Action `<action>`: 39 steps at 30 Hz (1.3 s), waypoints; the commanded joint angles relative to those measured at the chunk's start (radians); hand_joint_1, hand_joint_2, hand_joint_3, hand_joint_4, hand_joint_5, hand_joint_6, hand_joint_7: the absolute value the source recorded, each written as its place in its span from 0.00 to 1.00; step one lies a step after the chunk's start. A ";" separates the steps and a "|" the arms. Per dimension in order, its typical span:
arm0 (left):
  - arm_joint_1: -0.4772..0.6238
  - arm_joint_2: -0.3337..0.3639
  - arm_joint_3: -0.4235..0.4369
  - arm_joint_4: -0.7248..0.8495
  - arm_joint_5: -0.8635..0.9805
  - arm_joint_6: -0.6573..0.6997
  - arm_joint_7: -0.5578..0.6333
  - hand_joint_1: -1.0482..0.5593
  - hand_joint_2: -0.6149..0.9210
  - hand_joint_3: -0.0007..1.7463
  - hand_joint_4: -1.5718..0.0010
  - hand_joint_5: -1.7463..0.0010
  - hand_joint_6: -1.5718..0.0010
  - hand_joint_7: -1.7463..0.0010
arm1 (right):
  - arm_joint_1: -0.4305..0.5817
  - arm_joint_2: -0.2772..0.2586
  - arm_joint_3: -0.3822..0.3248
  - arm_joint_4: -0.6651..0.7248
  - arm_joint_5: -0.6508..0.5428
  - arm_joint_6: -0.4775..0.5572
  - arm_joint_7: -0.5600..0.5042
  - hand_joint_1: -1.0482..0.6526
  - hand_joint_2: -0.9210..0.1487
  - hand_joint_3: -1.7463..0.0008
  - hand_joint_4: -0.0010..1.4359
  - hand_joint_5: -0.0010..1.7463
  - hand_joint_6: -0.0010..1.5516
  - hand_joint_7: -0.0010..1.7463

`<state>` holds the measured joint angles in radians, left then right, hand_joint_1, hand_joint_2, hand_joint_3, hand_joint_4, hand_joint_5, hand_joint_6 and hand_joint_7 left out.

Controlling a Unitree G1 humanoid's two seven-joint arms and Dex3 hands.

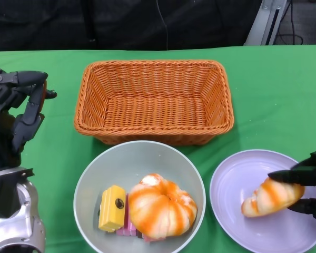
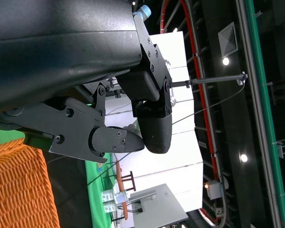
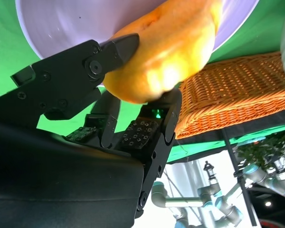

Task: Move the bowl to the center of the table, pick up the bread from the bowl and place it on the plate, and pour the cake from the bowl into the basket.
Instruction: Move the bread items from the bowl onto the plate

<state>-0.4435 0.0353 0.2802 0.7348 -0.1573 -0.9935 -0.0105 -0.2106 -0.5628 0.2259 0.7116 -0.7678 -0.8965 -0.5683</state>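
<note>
- Right hand (image 1: 305, 190): black, entering at the lower right of the head view and cut off by the picture's edge, so only its fingers show. They close from above and below on the orange-and-cream striped bread roll (image 1: 271, 196). In the right wrist view the black fingers (image 3: 90, 71) press the roll (image 3: 166, 52) from two sides, and their tips are in view.
- Held roll: it lies over the right part of the round lavender plate (image 1: 242, 184); whether it rests on the plate or hangs just above it cannot be told. The plate's near rim is cut off by the lower edge of the head view.
- Left hand (image 1: 21, 105): raised at the far left above the green tablecloth (image 1: 284, 100), fingers curled inward and downward with nothing between them. In the left wrist view the curled black fingers (image 2: 147, 118) stand against the room's background, with only a corner of the wicker basket (image 2: 19, 190) showing.
- Pale grey-green round bowl (image 1: 95, 174): near the middle of the table's front, just left of the plate, its near rim cut off. Inside lie a large round orange-and-cream striped bun (image 1: 160, 205) and a yellow block-shaped cake (image 1: 111, 208), touching; pink pieces beneath them are mostly hidden.
- Orange rectangular wicker basket (image 1: 152, 100): directly behind the bowl, its front wall near the bowl's far rim.
</note>
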 commanded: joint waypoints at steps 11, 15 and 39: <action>0.014 0.012 0.003 0.004 -0.004 0.010 -0.003 0.56 1.00 0.16 0.51 0.26 0.44 0.49 | 0.026 -0.009 0.000 -0.010 0.032 -0.025 -0.006 0.23 0.05 0.99 0.47 0.00 0.35 0.00; 0.014 0.012 0.003 0.005 -0.007 0.013 -0.004 0.55 1.00 0.15 0.51 0.26 0.43 0.49 | 0.026 -0.002 -0.005 -0.004 0.043 -0.049 -0.017 0.19 0.03 0.99 0.46 0.00 0.33 0.00; 0.018 0.003 -0.005 -0.003 -0.013 0.018 -0.010 0.56 1.00 0.16 0.51 0.25 0.44 0.48 | -0.009 0.034 -0.034 0.093 0.191 -0.269 0.032 0.09 0.00 0.94 0.34 0.01 0.26 0.02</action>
<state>-0.4361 0.0315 0.2735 0.7354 -0.1617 -0.9764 -0.0123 -0.2107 -0.5243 0.2117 0.7943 -0.6015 -1.1433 -0.5456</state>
